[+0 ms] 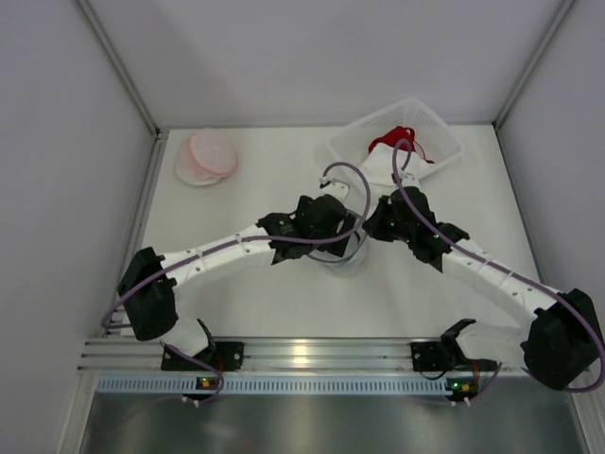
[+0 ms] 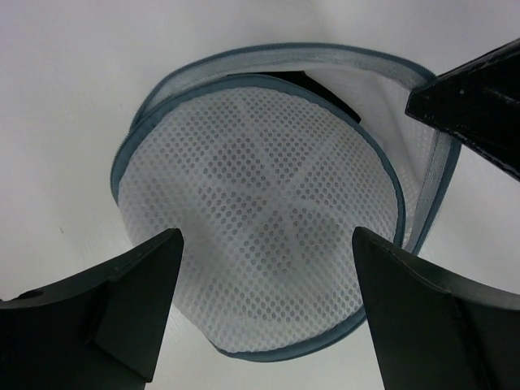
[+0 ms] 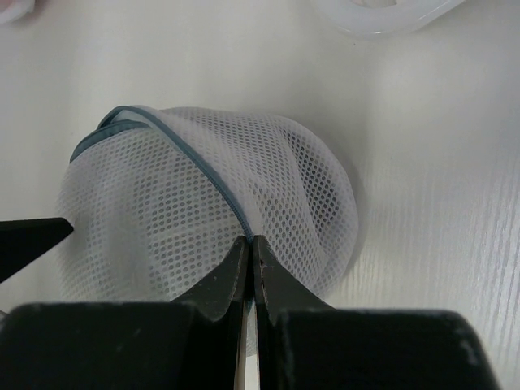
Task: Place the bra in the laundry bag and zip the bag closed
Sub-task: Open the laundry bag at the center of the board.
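Note:
The laundry bag is a round white mesh pouch with blue-grey trim, lying mid-table under both grippers. In the left wrist view the bag lies between the wide-apart fingers of my left gripper, which is open and holds nothing. My right gripper is shut on the bag's blue-trimmed edge, lifting a mesh flap. A pink, round, cup-shaped garment lies at the back left. A red garment lies in the clear bin. What is inside the bag is hidden.
A clear plastic bin stands at the back right, close behind the right wrist. Grey walls enclose the table on the left, back and right. The two arms meet over the table's middle.

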